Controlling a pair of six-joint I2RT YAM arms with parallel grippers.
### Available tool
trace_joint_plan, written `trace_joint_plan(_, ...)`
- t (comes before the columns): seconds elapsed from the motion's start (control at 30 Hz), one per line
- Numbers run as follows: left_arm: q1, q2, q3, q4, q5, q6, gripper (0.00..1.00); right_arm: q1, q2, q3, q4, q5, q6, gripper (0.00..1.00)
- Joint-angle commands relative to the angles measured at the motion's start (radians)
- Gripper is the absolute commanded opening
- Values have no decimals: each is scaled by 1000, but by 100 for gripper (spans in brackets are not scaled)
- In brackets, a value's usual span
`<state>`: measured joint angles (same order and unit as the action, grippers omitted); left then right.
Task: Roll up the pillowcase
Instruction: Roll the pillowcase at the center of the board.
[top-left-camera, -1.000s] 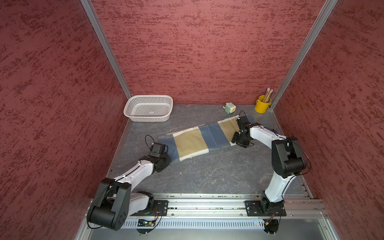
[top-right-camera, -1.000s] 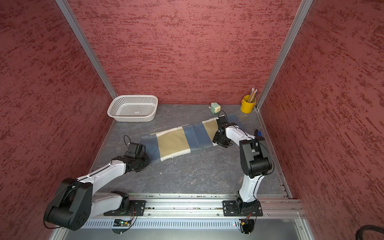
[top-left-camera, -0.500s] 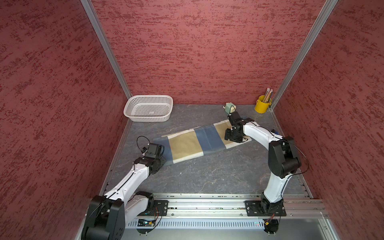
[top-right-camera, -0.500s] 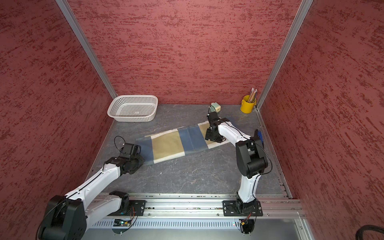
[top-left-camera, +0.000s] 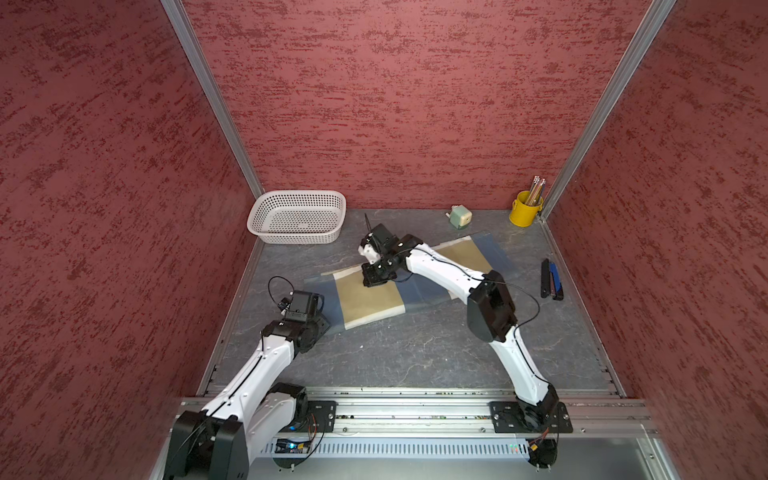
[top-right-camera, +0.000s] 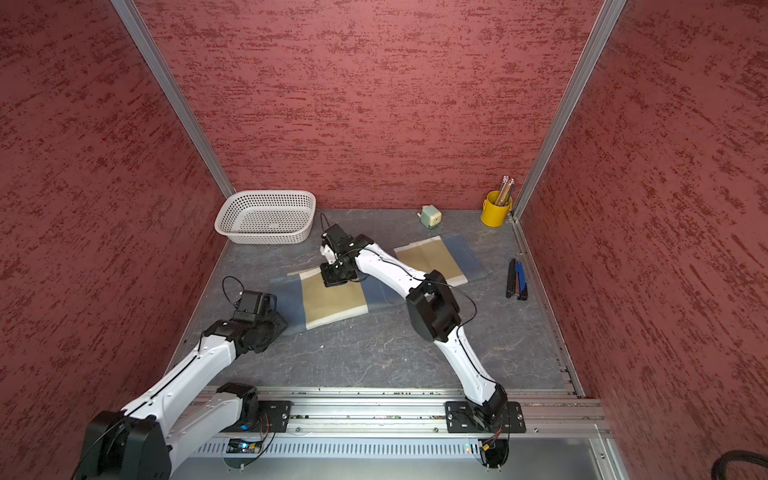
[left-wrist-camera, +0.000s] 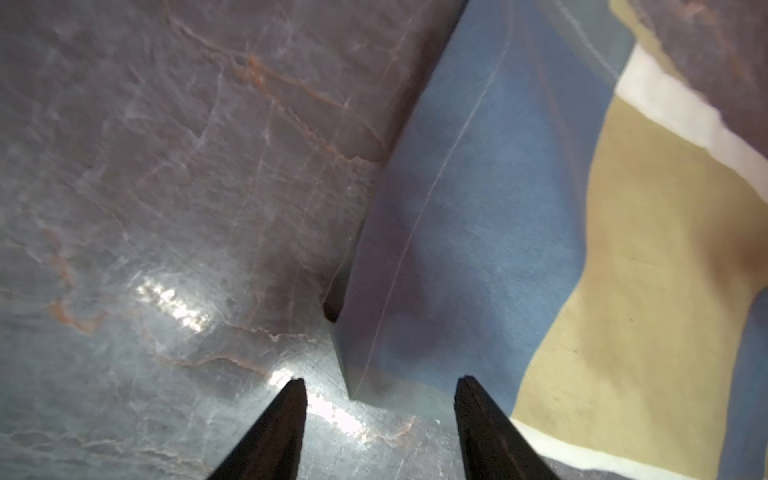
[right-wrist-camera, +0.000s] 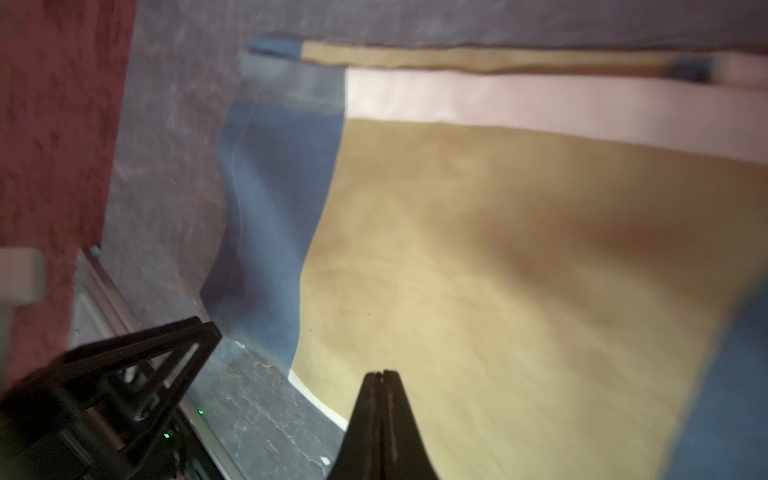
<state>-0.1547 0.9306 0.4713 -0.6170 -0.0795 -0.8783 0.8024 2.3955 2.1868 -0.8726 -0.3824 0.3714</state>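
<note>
Enclosure: red textured walls (top-left-camera: 395, 104) on three sides, grey veined tabletop (top-left-camera: 415, 357), smooth and glossy in places.

Pillowcase (top-left-camera: 370, 301): lies flat mid-table as a long strip, running diagonally from the near left toward the far right corner. Blue, tan and off-white blocks. It appears doubled over (a lower layer peeks out along one long edge in the right wrist view).

Handling, judged: thin, soft and light, with no stiffness of its own. Likely to slide on this slick top and to skew if pulled from one corner only. Best hold looks like the short blue end, at the hem corners, rolling along the length. Both corners should advance together or the roll will cone.

Left gripper (left-wrist-camera: 381, 380): jaws partly apart and holding nothing; its fingers (left-wrist-camera: 282, 415) straddle the near corner of the blue end, one over bare table and one over cloth. Left arm: stretched low from the rail, wrist pitched down over that corner.

Right gripper (right-wrist-camera: 382, 374): tips pressed together with nothing visible between them, over the tan block. They do not touch the cloth. Right arm: elbow raised, forearm crossing above the strip, wrist bent down near the strip's far long edge.

Clutter: basket (top-left-camera: 297, 195), pencil sharpener (top-left-camera: 460, 217), yellow cup (top-left-camera: 525, 210) and pens (top-left-camera: 550, 280), all apart from the cloth.
</note>
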Motion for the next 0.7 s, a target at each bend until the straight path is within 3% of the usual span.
trace_joint_plan(0.0, 49, -41, 18, -5, 14, 53, 62, 3, 38, 64, -3, -78, 70, 0)
trace_joint_plan(0.13, 270, 25, 24, 147, 244, 175, 64, 0, 42, 50, 22, -68, 75, 0)
trace_joint_plan(0.3, 482, 253, 58, 351, 522, 281, 73, -34, -13, -56, 101, -81, 108, 0)
trace_joint_plan(0.4, 508, 388, 91, 414, 603, 321, 79, -62, -41, -112, 130, -77, 119, 0)
trace_joint_plan(0.5, 489, 448, 91, 461, 609, 320, 83, -82, -67, -155, 149, -72, 121, 0)
trace_joint_plan(0.67, 437, 565, 78, 494, 609, 277, 75, -99, -97, -201, 182, -66, 134, 0)
